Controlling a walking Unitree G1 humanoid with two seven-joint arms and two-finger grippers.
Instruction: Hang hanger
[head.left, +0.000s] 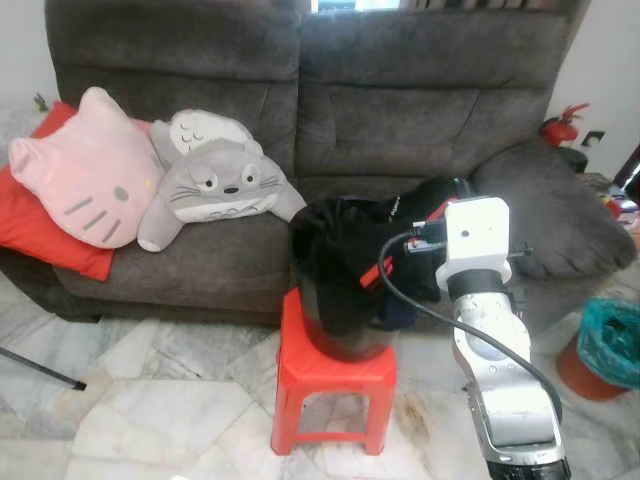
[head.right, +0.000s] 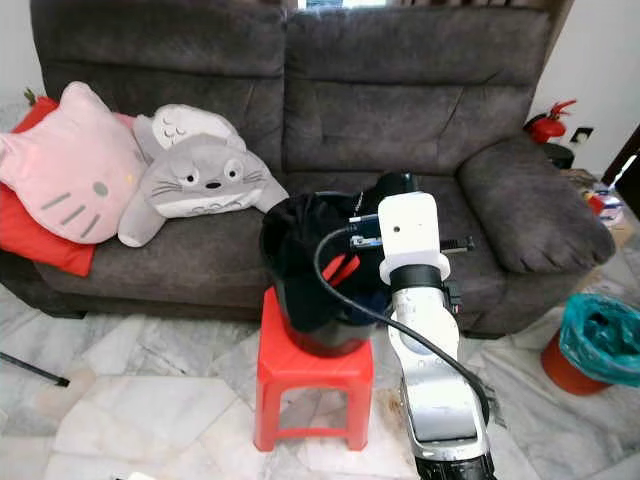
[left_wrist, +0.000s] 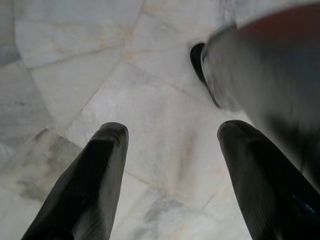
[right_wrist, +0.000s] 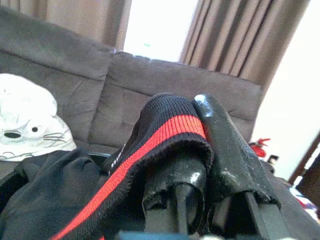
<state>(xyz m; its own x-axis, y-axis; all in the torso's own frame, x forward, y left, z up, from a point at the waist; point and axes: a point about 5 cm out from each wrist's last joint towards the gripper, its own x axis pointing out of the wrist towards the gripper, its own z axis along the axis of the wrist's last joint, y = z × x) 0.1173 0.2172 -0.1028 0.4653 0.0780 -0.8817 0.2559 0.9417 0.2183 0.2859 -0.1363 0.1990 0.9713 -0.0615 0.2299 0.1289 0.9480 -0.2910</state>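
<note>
A black garment with a red stripe (head.left: 340, 250) spills out of a black bucket (head.left: 340, 340) that stands on a red plastic stool (head.left: 330, 385) in front of the sofa. My right arm reaches up beside the bucket, and my right gripper (right_wrist: 197, 150) is shut on a fold of that garment, with the striped hem (right_wrist: 170, 132) draped over one finger. One shiny black finger (right_wrist: 220, 135) shows beside the cloth. My left gripper (left_wrist: 170, 132) hangs open above the marble floor with nothing between its fingers.
A dark brown sofa (head.left: 420, 110) stands behind the stool, holding a pink cat cushion (head.left: 90, 180), a grey plush (head.left: 220, 185) and a red cushion (head.left: 40, 240). A teal-lined orange bin (head.left: 605, 350) stands at the right. A thin black rod (head.left: 40, 368) lies on the floor at the left.
</note>
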